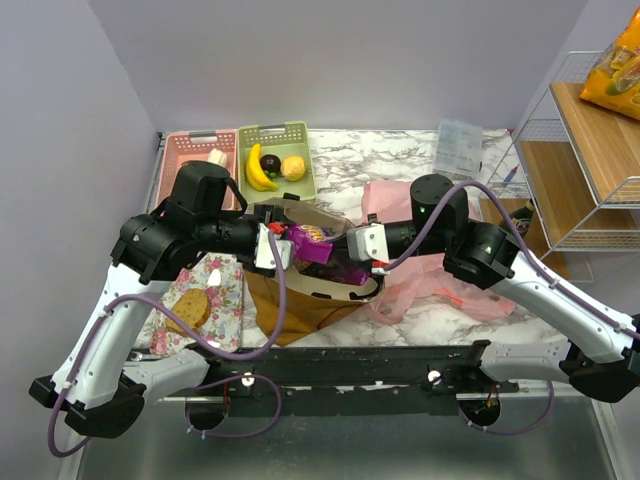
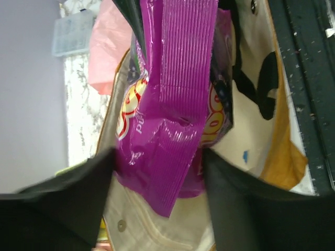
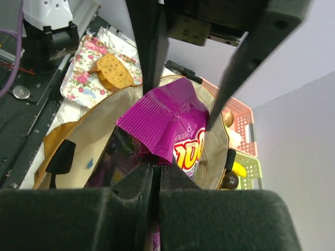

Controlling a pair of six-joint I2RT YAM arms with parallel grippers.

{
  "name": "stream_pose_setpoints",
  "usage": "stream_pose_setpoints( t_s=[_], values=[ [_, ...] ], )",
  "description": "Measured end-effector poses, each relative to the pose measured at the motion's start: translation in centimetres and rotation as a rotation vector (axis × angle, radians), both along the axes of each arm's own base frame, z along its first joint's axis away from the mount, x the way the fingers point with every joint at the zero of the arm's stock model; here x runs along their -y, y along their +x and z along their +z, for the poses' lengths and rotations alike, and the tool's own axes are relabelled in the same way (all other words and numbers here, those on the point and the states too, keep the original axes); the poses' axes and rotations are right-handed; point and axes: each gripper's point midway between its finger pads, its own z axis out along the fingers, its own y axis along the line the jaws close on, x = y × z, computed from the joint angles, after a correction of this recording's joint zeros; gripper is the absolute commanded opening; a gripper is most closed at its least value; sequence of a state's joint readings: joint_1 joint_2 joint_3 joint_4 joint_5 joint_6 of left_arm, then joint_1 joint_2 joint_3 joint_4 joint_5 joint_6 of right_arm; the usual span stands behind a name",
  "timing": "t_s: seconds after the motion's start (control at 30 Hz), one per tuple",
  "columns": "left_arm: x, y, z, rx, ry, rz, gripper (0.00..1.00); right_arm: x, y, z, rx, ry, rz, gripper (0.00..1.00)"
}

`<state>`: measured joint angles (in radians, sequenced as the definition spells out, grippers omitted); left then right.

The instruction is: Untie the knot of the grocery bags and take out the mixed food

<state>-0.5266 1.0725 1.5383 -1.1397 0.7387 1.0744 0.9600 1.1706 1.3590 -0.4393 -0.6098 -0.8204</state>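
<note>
The purple packet [image 1: 315,240] hangs over the open mouth of the mustard-yellow tote [image 1: 300,305]. My right gripper [image 1: 347,250] is shut on the packet's crimped edge [image 3: 157,117], the jaws pressed together [image 3: 157,183]. My left gripper [image 1: 283,245] is open; its two dark fingers [image 2: 52,209] straddle the packet's other end [image 2: 167,104] without pinching it. The crumpled pink plastic bag [image 1: 420,260] lies right of the tote. A banana [image 1: 258,168], a dark round fruit [image 1: 271,166] and a lemon [image 1: 293,167] sit in the green basket [image 1: 300,130].
A pink basket [image 1: 190,145] stands left of the green one. A bread slice [image 1: 190,308] lies on a floral tray [image 1: 225,290] at the front left. A clear plastic box [image 1: 458,148] sits at the back. A wire shelf [image 1: 590,150] at the right holds an orange packet [image 1: 615,75].
</note>
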Motion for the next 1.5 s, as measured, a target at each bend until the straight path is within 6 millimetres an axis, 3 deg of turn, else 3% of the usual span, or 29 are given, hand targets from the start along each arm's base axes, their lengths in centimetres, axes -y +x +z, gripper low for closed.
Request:
stream_pose_setpoints(
  t_s=[0.13,0.17,0.2,0.27,0.33,0.5,0.57,0.7,0.93,1.3,1.5],
  values=[
    [0.0,-0.9,-0.5,-0.030,0.014,-0.014,0.04,0.0,0.0,0.0,0.028,-0.004,0.013,0.01],
    [-0.1,-1.0,-0.5,-0.028,0.016,-0.016,0.00,0.0,0.0,0.0,0.030,-0.004,0.012,0.08],
    [-0.1,-1.1,-0.4,-0.026,0.012,-0.015,0.00,0.0,0.0,0.0,0.031,-0.004,0.013,0.14],
    [-0.2,-1.3,-0.2,-0.030,0.000,-0.007,0.00,0.0,0.0,0.0,0.024,-0.001,0.007,0.47],
    [-0.4,-1.7,-0.1,-0.049,-0.012,0.009,0.00,0.0,-0.2,0.2,0.001,-0.002,-0.001,0.64],
    [-0.9,-2.2,0.0,-0.128,-0.039,0.075,0.00,0.6,0.1,2.3,-0.035,0.017,-0.056,0.82],
    [-0.8,-2.3,0.0,-0.167,-0.049,0.095,0.00,0.7,0.0,3.4,-0.054,0.028,-0.064,0.95],
    [-0.4,-1.9,0.6,-0.241,-0.071,0.138,0.00,0.1,0.3,4.7,-0.114,0.044,-0.079,0.97],
    [0.2,0.0,1.0,-0.338,-0.091,0.251,0.00,-0.8,1.0,2.3,-0.222,-0.030,-0.111,0.99],
    [-0.2,3.0,1.3,-0.380,-0.129,0.453,0.00,-0.3,2.0,1.3,-0.262,-0.042,-0.193,1.00],
    [-0.2,3.5,1.8,-0.404,-0.163,0.508,0.00,-0.2,3.3,1.4,-0.276,0.009,-0.277,0.96]
  ],
)
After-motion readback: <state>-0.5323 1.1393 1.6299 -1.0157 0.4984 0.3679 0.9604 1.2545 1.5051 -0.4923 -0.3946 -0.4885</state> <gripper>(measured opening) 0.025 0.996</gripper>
